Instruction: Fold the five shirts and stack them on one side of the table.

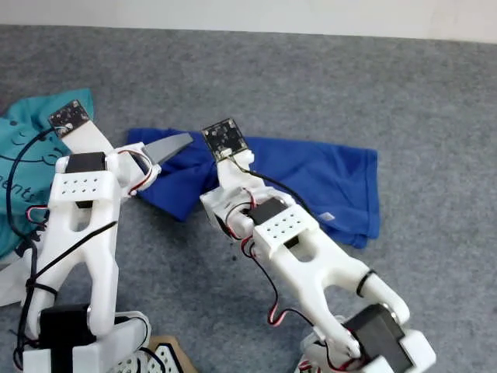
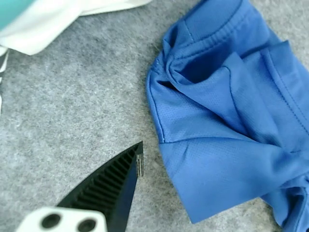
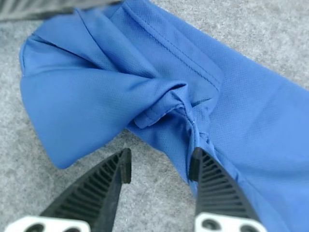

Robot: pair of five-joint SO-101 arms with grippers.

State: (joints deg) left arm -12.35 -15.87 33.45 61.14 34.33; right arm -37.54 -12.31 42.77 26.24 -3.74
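Observation:
A blue shirt point(image 1: 311, 183) lies crumpled on the grey table, its bunched end toward the left. My right gripper point(image 3: 161, 162) is open just above that end. One of its fingers point(image 3: 205, 179) is against a twisted fold of the blue shirt point(image 3: 145, 82), the other over bare table. In the high view the right arm point(image 1: 287, 225) covers part of the shirt. My left gripper point(image 1: 167, 148) hovers beside the shirt's left edge. One dark finger point(image 2: 116, 186) shows over bare table, nothing against its tip, a short way from the blue shirt point(image 2: 227, 125). A teal shirt point(image 1: 23, 151) lies at the far left.
White cloth point(image 2: 72, 14) lies by the teal shirt point(image 2: 12, 6) near the left arm. A brown flat piece point(image 1: 167, 346) sits between the arm bases at the front. Bare grey table point(image 1: 435, 116) stretches to the right and behind the blue shirt.

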